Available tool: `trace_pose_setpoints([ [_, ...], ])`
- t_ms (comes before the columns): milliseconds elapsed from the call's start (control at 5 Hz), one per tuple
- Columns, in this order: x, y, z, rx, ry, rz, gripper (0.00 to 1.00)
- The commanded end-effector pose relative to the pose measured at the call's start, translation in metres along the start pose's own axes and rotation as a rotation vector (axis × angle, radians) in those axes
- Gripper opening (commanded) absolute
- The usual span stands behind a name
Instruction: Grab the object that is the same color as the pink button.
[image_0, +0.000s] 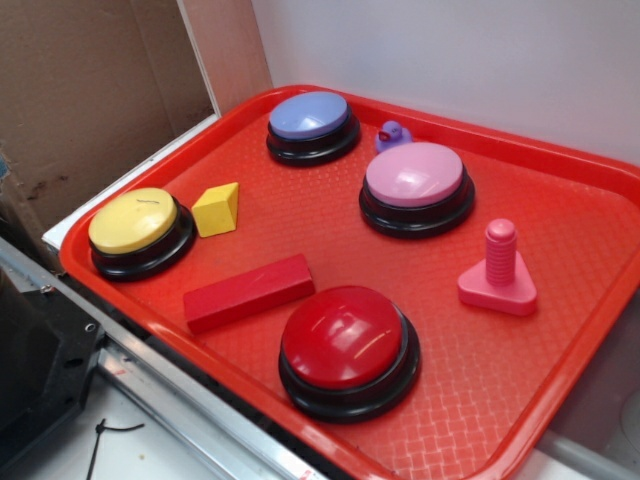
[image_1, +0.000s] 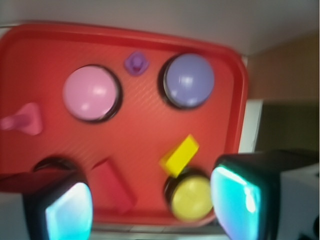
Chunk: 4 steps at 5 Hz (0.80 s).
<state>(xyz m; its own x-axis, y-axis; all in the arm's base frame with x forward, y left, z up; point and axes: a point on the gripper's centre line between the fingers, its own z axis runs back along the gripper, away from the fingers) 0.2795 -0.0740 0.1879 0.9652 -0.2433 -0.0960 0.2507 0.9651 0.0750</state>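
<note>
Exterior view first: red tray (image_0: 560, 200) with everything laid out on it, no arm showing in this shot. Pink button (image_0: 415, 178) sits toward the back right, on its black base. Bolt (image_0: 498, 272) is the hot-pink piece standing upright on its flat triangular base, just right and forward of the pink button, near it but not touching. Tiny purple piece (image_0: 393, 134) is tucked behind the pink button, beside the lavender button (image_0: 309, 118) at the back. Red button (image_0: 345, 340) is up front, with a red block (image_0: 249, 292) lying flat to its left. Yellow button (image_0: 134, 222) is on the left edge with a yellow wedge (image_0: 217, 209) just beside it.

Wrist view is blurry and looks down on the tray from above. Gripper (image_1: 152, 202) is spread wide, fingers (image_1: 70, 210) at both bottom corners with glowing teal pads, nothing between them. It hangs over the near rim, with the red block and yellow button between the fingers far below. Bolt (image_1: 22, 120) is way off at the left edge here, left of the pink button (image_1: 91, 93).
</note>
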Motion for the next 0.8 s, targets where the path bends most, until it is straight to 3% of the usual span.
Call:
trace_pose_setpoints([
  [0,-0.013,-0.093,-0.037,0.014,-0.036,-0.447,1.0],
  [600,-0.018,-0.104,-0.042,0.039,-0.038,-0.49,1.0],
])
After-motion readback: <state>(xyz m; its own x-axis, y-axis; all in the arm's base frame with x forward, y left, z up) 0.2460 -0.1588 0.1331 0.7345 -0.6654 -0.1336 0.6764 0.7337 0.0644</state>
